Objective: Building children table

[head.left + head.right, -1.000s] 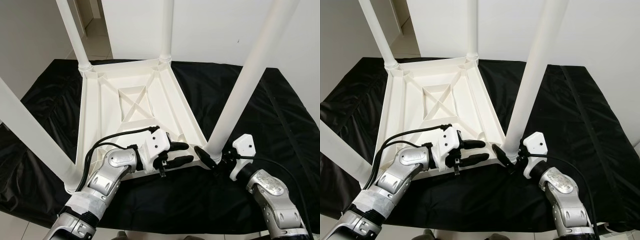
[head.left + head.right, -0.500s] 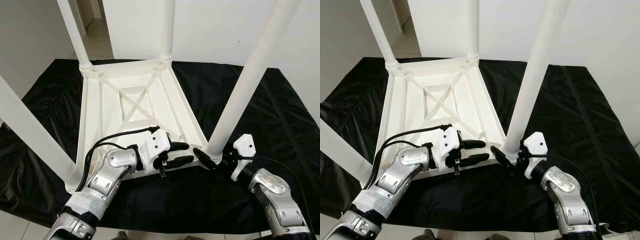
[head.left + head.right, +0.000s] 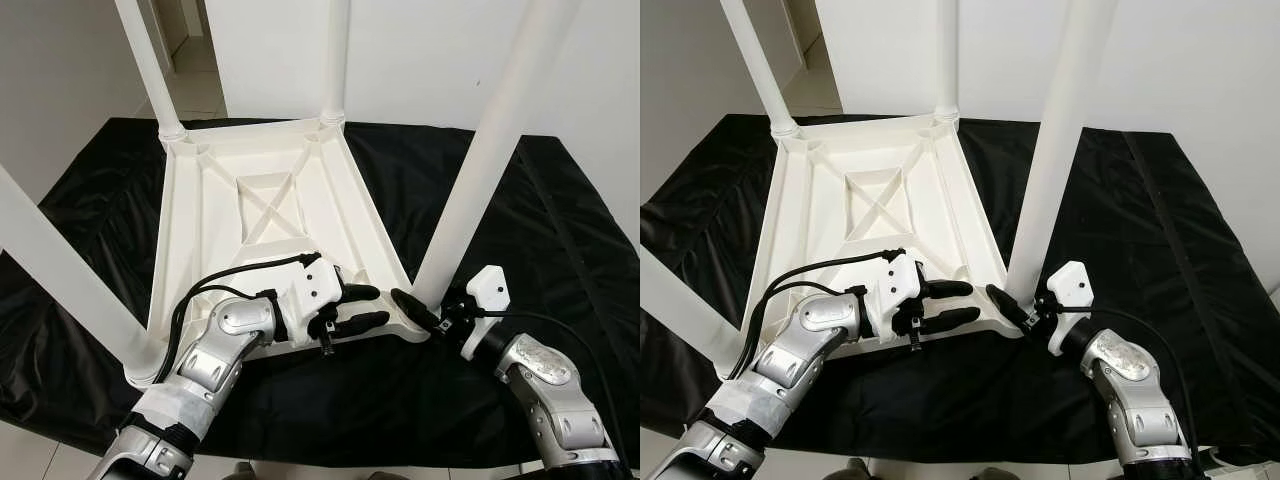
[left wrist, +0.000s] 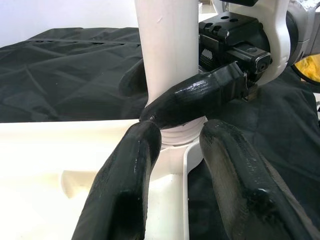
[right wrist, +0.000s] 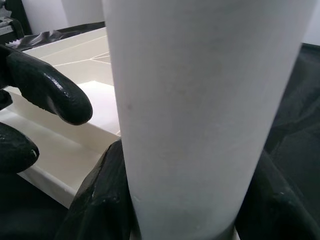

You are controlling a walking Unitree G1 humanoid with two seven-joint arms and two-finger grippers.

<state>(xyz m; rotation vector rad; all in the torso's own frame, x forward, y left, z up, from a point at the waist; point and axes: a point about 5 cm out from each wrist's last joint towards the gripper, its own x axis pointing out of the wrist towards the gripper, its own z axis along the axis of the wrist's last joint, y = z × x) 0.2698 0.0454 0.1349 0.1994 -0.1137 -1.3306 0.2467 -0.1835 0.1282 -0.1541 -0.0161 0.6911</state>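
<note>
- Black cloth [image 3: 560,240]: covers the work surface under everything and is creased. Judged risk: a fold could slide under load and carry the table with it.
- Children's table [image 3: 215,220]: white plastic, upside down on the cloth, ribbed underside up, one near corner between the two grippers.
- Far legs [image 3: 147,70]: two, upright in the far corner sockets. A third leg [image 3: 60,270] rises from the near left corner.
- Near right leg [image 3: 487,150]: stands in the near right corner socket, leaning slightly. Whether it is fully seated cannot be told. Judged risk: twisting or pushing off-axis could cock it in the socket or tip it out.
- Right gripper [image 3: 425,310]: fingers closed around the base of the near right leg, one on each side, pinching it just above the socket.
- Left gripper [image 3: 362,306]: fingers spread, straddling the table's near edge rail beside that socket, pinching nothing. Judged risk: if this brace slips, the table may skid when the leg is pressed.
</note>
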